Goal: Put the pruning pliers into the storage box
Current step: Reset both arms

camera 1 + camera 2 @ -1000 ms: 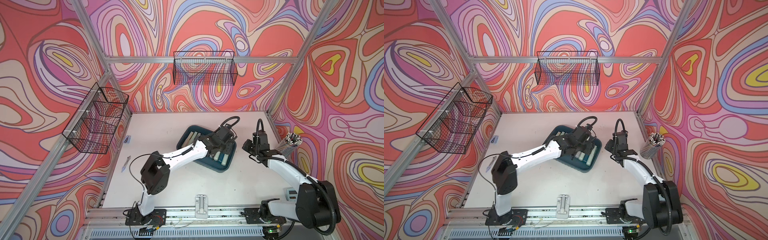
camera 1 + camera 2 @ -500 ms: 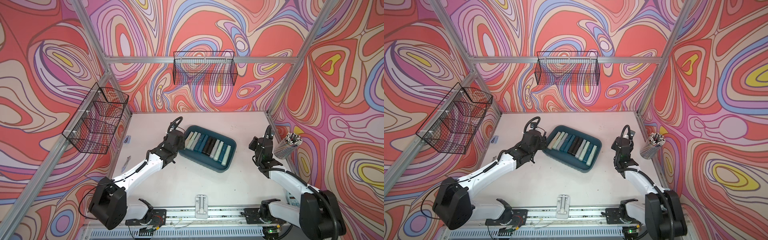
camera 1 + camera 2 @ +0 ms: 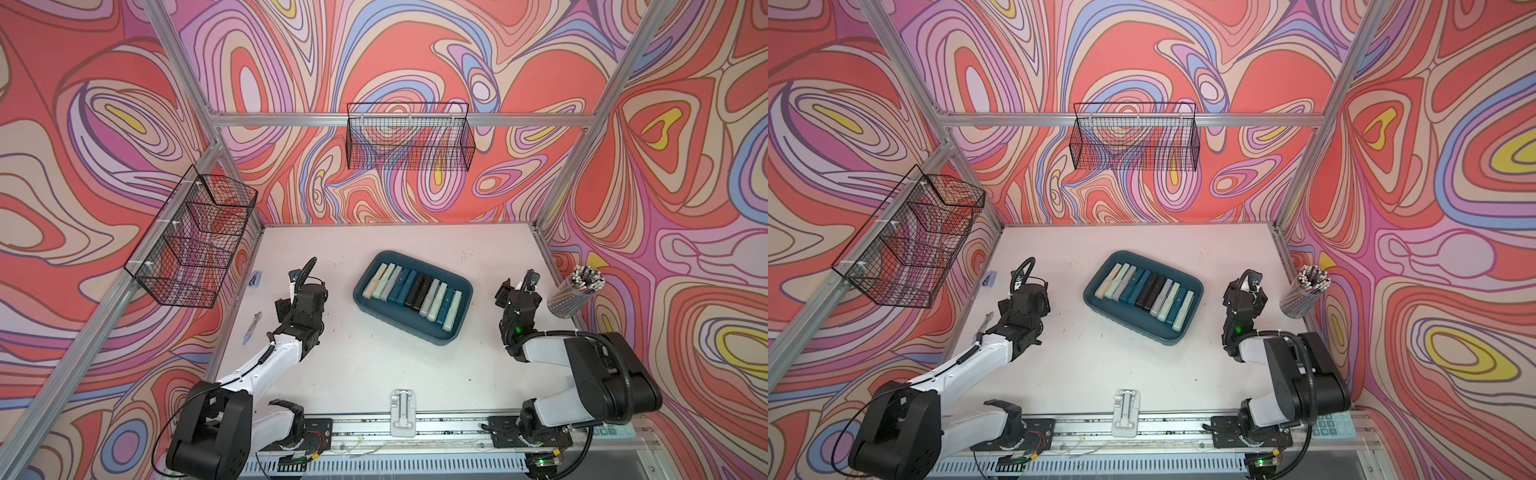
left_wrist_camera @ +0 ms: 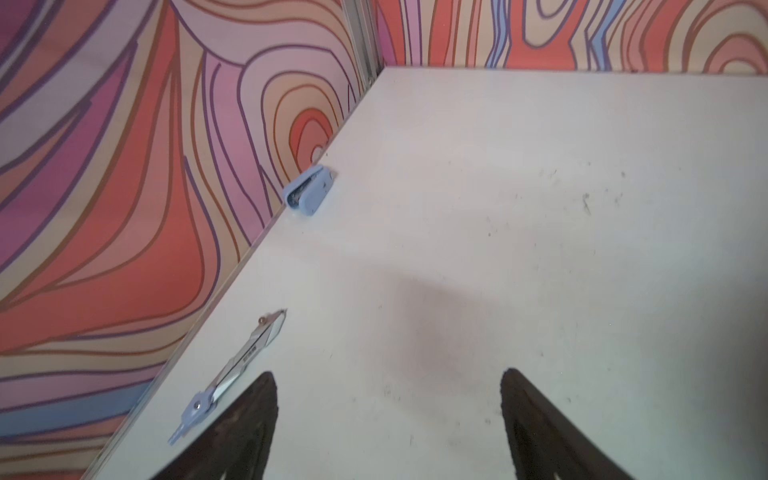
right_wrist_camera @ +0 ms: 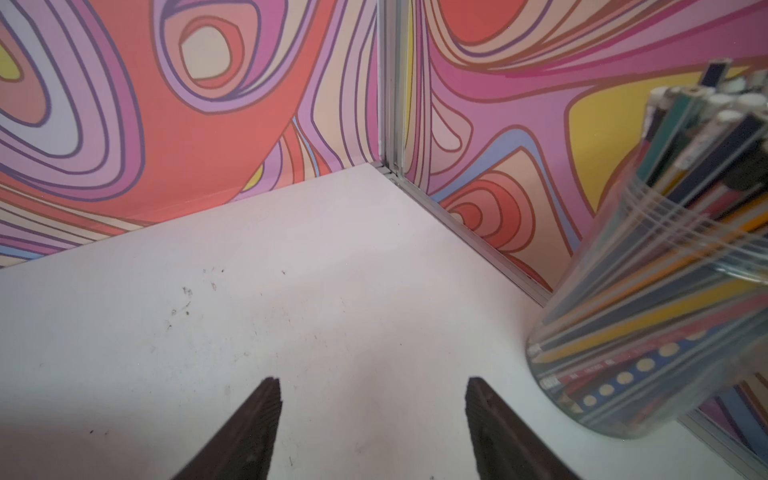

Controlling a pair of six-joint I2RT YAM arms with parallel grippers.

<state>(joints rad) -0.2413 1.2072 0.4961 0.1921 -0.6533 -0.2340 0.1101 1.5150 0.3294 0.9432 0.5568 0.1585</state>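
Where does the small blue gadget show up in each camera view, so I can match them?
Top view: small blue gadget at the table left edge, by the wall.
Top view: same place.
Left wrist: against the wall, beyond the grey knife-like tool.
Right wrist: not in it.
Shared landmark: the grey knife-like tool, along the same edge.

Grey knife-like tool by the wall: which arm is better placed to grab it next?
Left. The left gripper, open, is right beside the grey tool; the right gripper is across the table by the pencil cup.
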